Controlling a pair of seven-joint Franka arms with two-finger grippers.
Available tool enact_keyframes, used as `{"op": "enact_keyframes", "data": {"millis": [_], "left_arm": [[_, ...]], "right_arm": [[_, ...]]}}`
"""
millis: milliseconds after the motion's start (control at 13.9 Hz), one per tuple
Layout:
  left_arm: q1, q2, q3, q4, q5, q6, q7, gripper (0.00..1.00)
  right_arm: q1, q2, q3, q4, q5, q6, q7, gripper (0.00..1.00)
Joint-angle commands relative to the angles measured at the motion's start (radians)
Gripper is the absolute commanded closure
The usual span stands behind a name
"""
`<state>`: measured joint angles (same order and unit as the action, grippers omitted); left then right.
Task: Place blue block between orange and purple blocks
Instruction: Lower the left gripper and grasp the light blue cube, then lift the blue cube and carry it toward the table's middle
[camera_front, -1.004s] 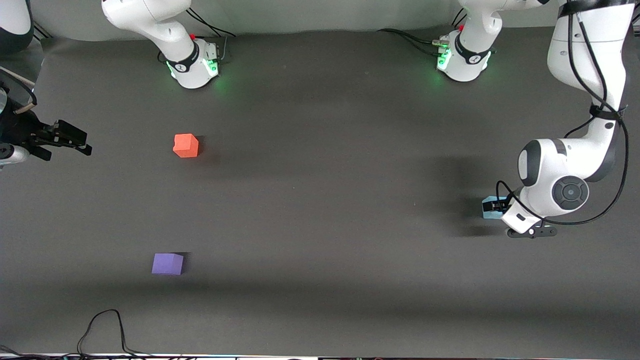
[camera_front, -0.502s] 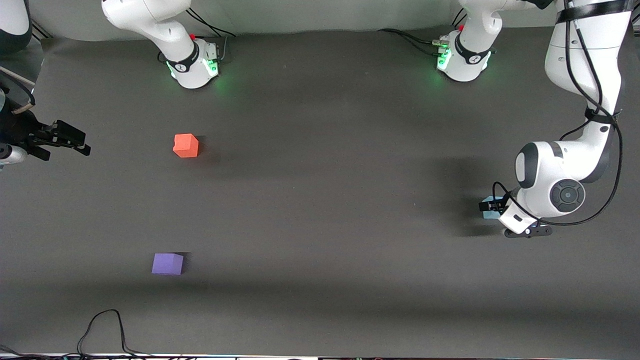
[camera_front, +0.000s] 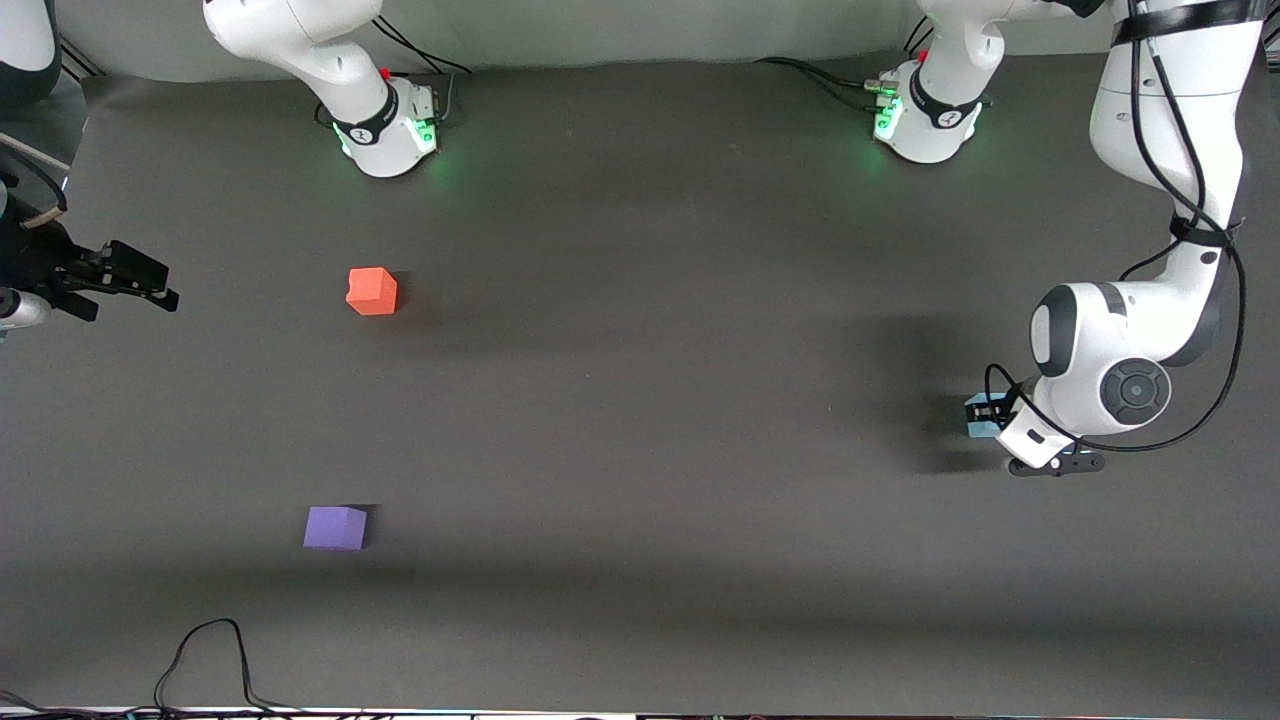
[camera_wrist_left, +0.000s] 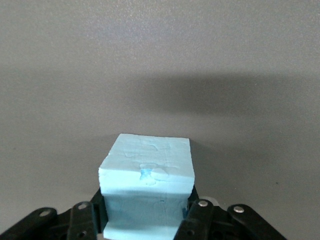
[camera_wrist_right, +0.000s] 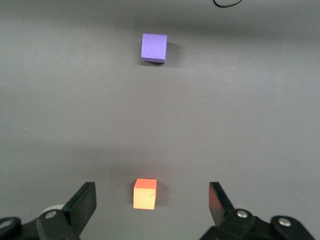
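Since a second ago, the left gripper has come down slightly at the left arm's end of the table and closed its fingers on the small light sky-blue matte cube, while both other cubes are lying where they were. Nearest the front camera, the violet-purple matte cube is sitting on the dark grey table, toward the right arm's end. Farther from the camera, the left gripper's fingers are pressing against two opposite sides of the sky-blue cube, gripping it. Farther still, the orange-red matte cube is resting well apart from the purple one. The right gripper is waiting with its fingers spread wide, holding nothing, over the table's edge at the right arm's end.
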<state>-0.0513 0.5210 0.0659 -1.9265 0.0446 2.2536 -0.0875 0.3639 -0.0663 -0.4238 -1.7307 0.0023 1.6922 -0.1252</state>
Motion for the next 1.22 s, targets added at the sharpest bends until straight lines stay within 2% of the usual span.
{"op": "enact_keyframes", "data": {"millis": [0,287,430,574,789,932,1147], "left_arm": [[-0.006,-0.083,0.006,0.012,-0.009,-0.116,-0.005,1.00],[-0.006,-0.349,0.005,0.029,-0.009,-0.427,0.021,1.00],[-0.004,-0.432,0.006,0.113,-0.008,-0.640,0.022,1.00],[-0.007,-0.447,0.005,0.251,-0.008,-0.819,0.020,1.00],[-0.009,-0.452,-0.023,0.372,-0.012,-0.949,0.011,1.00],[-0.012,-0.447,-0.078,0.429,-0.014,-0.976,-0.012,1.00],[-0.025,-0.405,-0.228,0.484,-0.047,-0.967,-0.255,1.00]], "right_arm": [[0.006,-0.007,-0.013,-0.009,0.002,0.011,-0.011,0.00],[0.006,-0.006,-0.013,-0.009,0.002,0.011,-0.011,0.00],[0.006,-0.006,-0.013,-0.009,0.002,0.011,-0.011,0.00],[0.006,-0.007,-0.015,-0.009,0.002,0.011,-0.011,0.00],[0.004,-0.007,-0.018,-0.009,0.002,0.009,-0.011,0.00],[0.004,-0.006,-0.018,-0.009,0.002,0.009,-0.011,0.00],[0.004,-0.006,-0.018,-0.013,0.002,0.011,-0.011,0.00]]}}
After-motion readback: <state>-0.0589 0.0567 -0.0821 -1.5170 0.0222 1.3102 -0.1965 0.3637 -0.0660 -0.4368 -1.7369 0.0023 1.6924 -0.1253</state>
